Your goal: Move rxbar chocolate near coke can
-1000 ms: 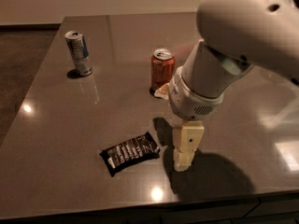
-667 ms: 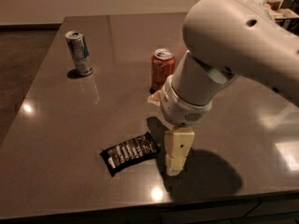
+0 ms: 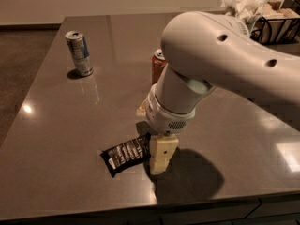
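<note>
The rxbar chocolate, a flat black wrapper with white lettering, lies on the dark table near its front edge. My gripper hangs straight down from the large white arm, at the bar's right end and touching or just over it. The coke can, red with a silver top, stands behind the arm, which hides most of it. The can is about a can's height beyond the bar.
A slimmer silver and blue can stands at the far left of the table. A black wire basket with white crumpled paper sits at the back right. The table's front edge runs just below the bar.
The arm has moved left and lower, bringing the gripper from beside the bar to its right end. The arm now covers more of the coke can. The bar has not moved.
</note>
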